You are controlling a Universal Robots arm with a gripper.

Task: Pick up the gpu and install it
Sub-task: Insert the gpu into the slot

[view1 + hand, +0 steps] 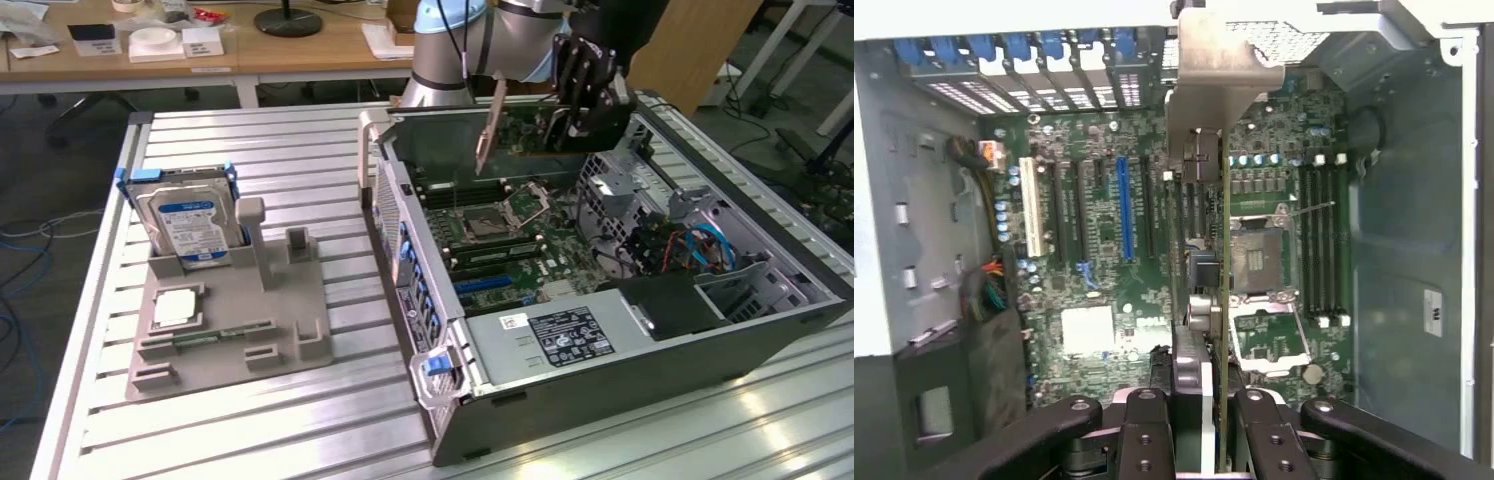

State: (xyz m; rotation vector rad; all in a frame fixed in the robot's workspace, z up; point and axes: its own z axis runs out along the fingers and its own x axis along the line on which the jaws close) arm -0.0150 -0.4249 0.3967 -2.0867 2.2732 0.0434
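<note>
Black claw (1212,432) grips the gpu (1223,270) edge-on, holding it above the motherboard (1084,285) inside the open computer case (747,335), toward one o'clock in the exterior view.

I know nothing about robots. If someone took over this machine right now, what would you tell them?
Claw: shut on the gpu.
Gpu: held on edge in the air inside the open case, above the motherboard, apparently not in any slot.
Done: gpu picked up and brought over the case.
Left: seating it in the board.
</note>
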